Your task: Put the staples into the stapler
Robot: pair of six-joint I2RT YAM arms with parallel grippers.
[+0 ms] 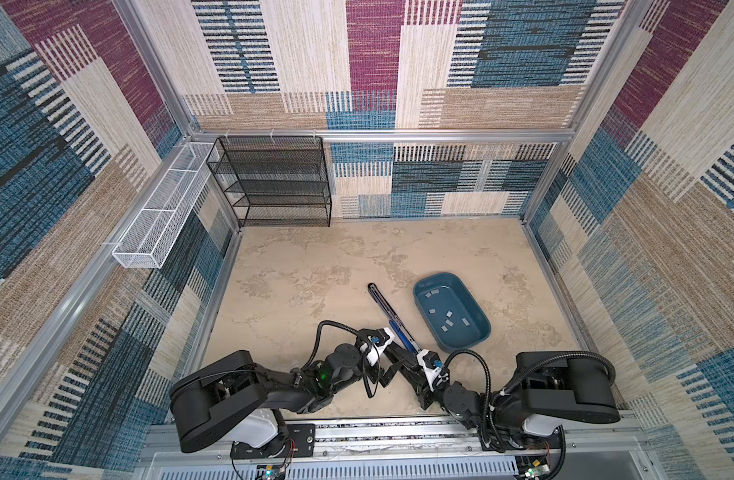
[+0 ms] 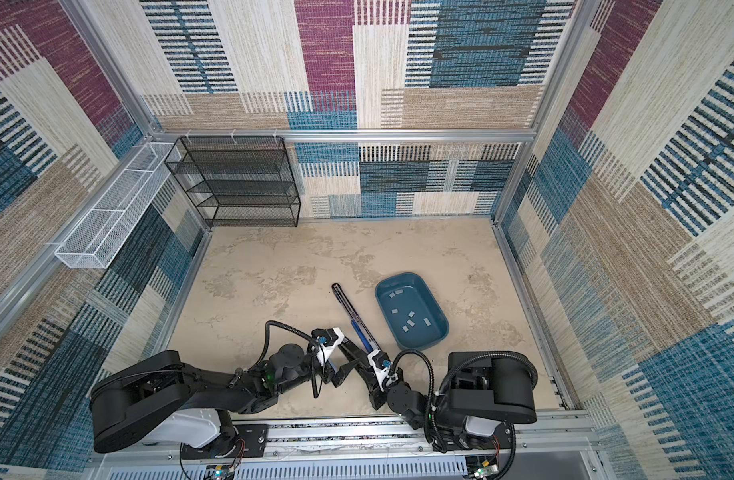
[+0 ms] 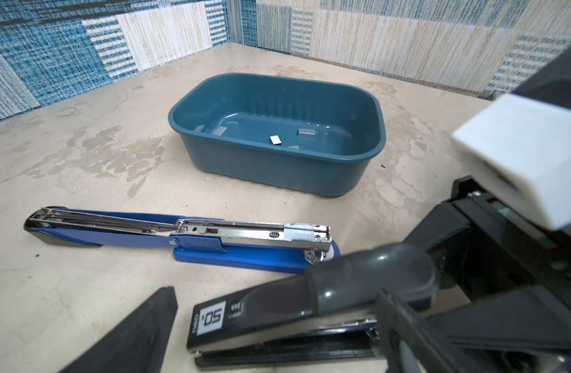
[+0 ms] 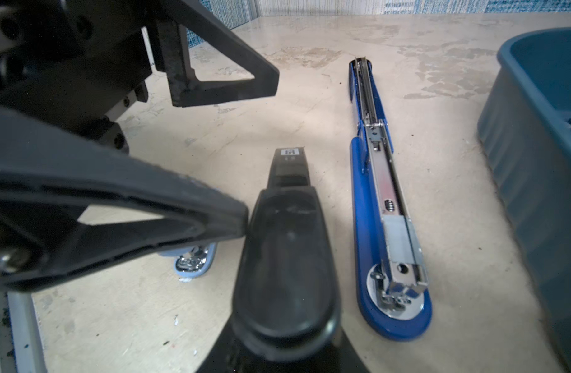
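Observation:
Several staples lie loose in a teal bin. A blue stapler lies opened flat beside the bin, and a grey strip sits in its metal channel. Nearer the arms lies a black stapler. My left gripper is open, with both fingers on the same side of it. The black stapler's rounded end sits between the fingers of my right gripper. They are opening.
A light-blue stapler's tip shows behind the left gripper's finger. A black mesh shelf stands at the back wall. A white wire basket hangs on the left wall. The bin wall stands close beside the blue stapler.

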